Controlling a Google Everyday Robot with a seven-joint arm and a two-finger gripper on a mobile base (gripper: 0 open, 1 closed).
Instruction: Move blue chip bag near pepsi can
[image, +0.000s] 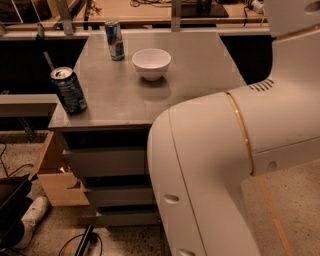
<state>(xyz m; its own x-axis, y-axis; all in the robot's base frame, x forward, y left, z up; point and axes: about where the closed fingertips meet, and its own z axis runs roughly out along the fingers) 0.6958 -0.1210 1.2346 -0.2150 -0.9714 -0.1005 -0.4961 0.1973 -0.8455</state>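
Note:
The pepsi can (68, 90), stout and dark blue with a silver top, stands at the front left corner of the grey cabinet top (200, 65). The blue chip bag is not in view. My white arm (225, 165) fills the lower right of the camera view and covers the cabinet's front right part. The gripper is not in view.
A slim silver-blue can with a red marking (114, 39) stands at the back left of the top. A white bowl (151, 63) sits right of it. Grey drawers (107, 160) face forward below. An open cardboard box (56, 177) and cables lie on the floor at left.

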